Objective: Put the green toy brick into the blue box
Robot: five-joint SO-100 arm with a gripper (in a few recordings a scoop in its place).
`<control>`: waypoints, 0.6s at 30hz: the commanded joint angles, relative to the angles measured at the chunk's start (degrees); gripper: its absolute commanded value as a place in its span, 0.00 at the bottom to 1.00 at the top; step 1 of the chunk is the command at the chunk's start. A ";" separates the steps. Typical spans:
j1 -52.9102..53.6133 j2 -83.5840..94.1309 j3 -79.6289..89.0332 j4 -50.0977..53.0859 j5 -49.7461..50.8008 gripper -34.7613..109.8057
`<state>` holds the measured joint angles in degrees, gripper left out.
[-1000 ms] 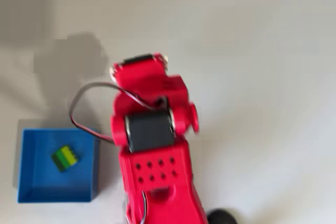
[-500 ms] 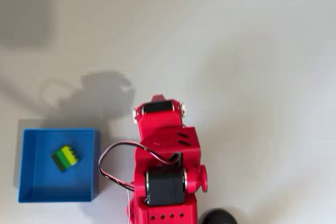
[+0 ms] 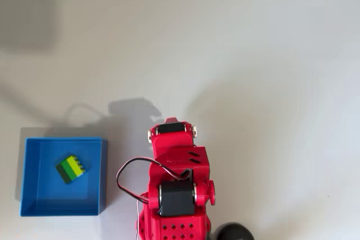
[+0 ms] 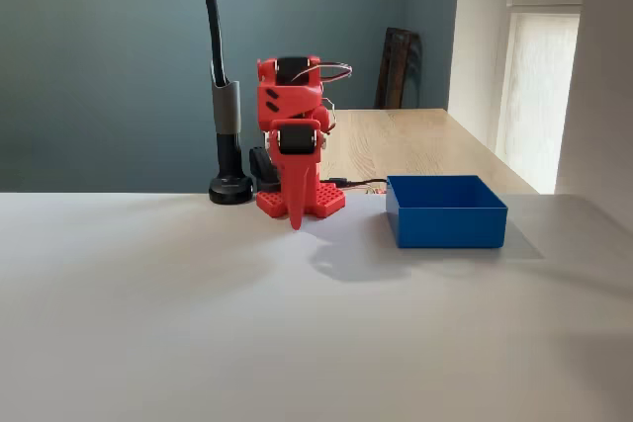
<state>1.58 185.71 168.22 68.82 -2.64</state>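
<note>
Claw (image 4: 295,212) folded down in front of the red arm, tip near the table (image 3: 270,54), beside the blue box (image 3: 102,173); jaws look shut, holding nothing. Green toy brick (image 3: 71,168) lies inside the box, near its middle, clear of the walls. Likely light, stiff and slick plastic; best pinched across its flat sides.

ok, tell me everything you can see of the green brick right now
The green brick is a small studded plastic block, lime on top with darker green and blackish layers showing along one side. It lies flat, turned at an angle to the walls, on the floor of the blue box, a little left of the middle in the overhead view. Nothing but the floor touches it. In the fixed view the box wall hides it.
</note>
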 commanded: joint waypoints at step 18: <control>1.23 0.62 5.54 -1.05 1.67 0.24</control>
<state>1.49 185.89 173.32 66.97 -0.18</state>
